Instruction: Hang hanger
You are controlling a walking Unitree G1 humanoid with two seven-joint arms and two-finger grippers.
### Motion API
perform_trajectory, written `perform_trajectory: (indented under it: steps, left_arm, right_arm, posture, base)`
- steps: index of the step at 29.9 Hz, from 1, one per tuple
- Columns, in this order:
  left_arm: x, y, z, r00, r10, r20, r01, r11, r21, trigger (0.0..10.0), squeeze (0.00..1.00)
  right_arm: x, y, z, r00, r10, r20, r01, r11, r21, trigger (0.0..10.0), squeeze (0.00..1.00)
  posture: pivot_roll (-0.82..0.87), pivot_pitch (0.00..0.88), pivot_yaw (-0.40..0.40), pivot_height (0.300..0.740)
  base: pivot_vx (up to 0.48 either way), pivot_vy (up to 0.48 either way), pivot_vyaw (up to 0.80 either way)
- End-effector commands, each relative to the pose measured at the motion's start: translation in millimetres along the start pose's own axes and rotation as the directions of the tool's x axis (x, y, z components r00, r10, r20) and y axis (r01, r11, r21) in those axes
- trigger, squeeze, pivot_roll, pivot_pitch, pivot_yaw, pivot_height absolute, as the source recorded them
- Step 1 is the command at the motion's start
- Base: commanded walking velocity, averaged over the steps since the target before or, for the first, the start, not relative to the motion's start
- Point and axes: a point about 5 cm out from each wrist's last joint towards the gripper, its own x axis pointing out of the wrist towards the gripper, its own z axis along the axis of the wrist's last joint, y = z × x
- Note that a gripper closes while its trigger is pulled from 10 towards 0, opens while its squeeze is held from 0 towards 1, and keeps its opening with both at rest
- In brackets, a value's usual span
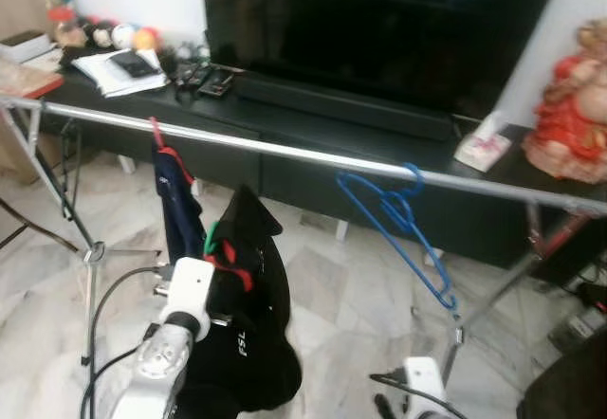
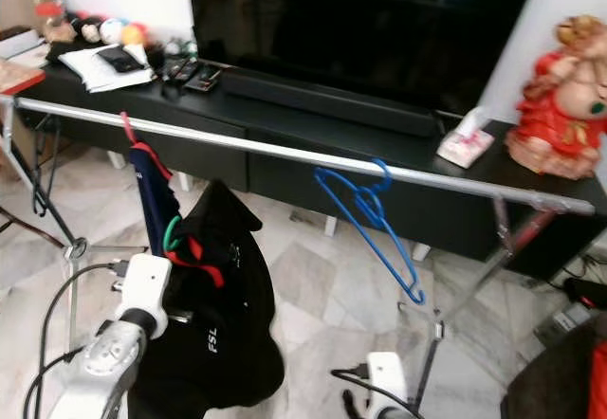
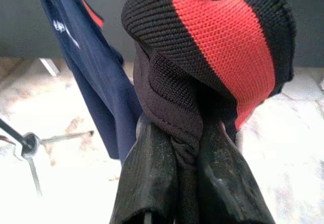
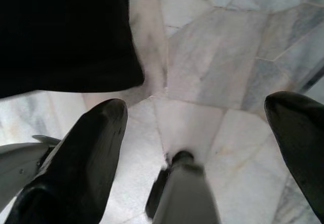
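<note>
My left gripper [image 3: 185,148] is pinched tight on the collar of the black garment [image 1: 248,324], both fingers [image 3: 152,178] squeezing the bunched knit where the red band folds over, and right at the top of that bundle I can make out the green hanger [image 1: 211,236] poking up, its hook just below and in front of the silver rail [image 1: 313,154]. So the thing I'm meant to hang is up here in my grip, near the rail but not on it yet. Beside it the navy garment [image 1: 178,201] is already draped from the rail on a red hook, and further along to my right the blue hanger [image 1: 398,229] dangles empty, tilted. I reckon the trick now is to lift higher than the bar, carry the green hook over the top, then lower so it catches, aiming for the bare stretch between the navy piece and the blue hanger. I shouldn't let go until the weight sits on the rail, because this heavy black cloth could drag the hook off or slide. My right gripper [image 4: 202,148] hangs low over the marble floor [image 4: 223,57], fingers spread wide, holding nothing.
</note>
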Motion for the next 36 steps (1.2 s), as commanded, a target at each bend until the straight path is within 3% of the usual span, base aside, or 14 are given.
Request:
perform_trajectory:
  steps: [1,8,20,26,33,36]
  left_arm:
    - [3.6,-8.9,14,0.997,-0.031,0.065,0.030,1.000,0.002,10.0,0.00]
    - [3.5,-9.6,14,0.997,-0.039,0.070,0.039,0.999,0.001,10.0,0.00]
    - [0.2,-23.2,19,0.983,-0.150,0.109,0.146,0.988,0.042,10.0,0.00]
    - [-6.5,-24.8,22,0.971,-0.182,0.152,0.176,0.983,0.057,10.0,0.00]
    - [-17.1,-26.5,26,0.951,-0.250,0.181,0.227,0.964,0.136,10.0,0.00]
    - [-17.2,-21.3,28,0.956,-0.211,0.202,0.183,0.972,0.149,10.0,0.00]
  right_arm:
    - [-3.9,-16.7,-6,0.999,-0.042,-0.021,0.043,0.999,0.016,10.0,0.00]
    - [-3.8,-16.4,-6,0.999,-0.036,-0.024,0.036,0.999,0.008,10.0,0.00]
    - [-3.9,-16.4,-6,0.999,-0.034,-0.025,0.034,0.999,0.013,10.0,0.00]
    - [-3.9,-16.2,-6,0.999,-0.032,-0.028,0.032,0.999,0.007,10.0,0.00]
    - [-4.1,-16.7,-7,0.999,-0.027,-0.032,0.027,1.000,-0.002,10.0,0.00]
    - [-4.2,-17.2,-6,0.999,-0.025,-0.033,0.025,1.000,-0.011,10.0,0.00]
  posture:
    - [0.06,0.000,-0.073,0.740]
    - [0.06,0.000,-0.073,0.740]
    - [0.06,0.000,-0.073,0.740]
    - [0.06,0.000,-0.073,0.740]
    - [0.06,0.000,-0.074,0.740]
    - [0.06,0.000,-0.076,0.740]
  base:
    - [0.334,0.000,0.00]
    - [0.332,0.000,0.00]
    - [0.318,0.000,-0.25]
    - [0.000,0.000,0.00]
    - [0.000,0.000,0.00]
    - [0.000,0.000,0.00]
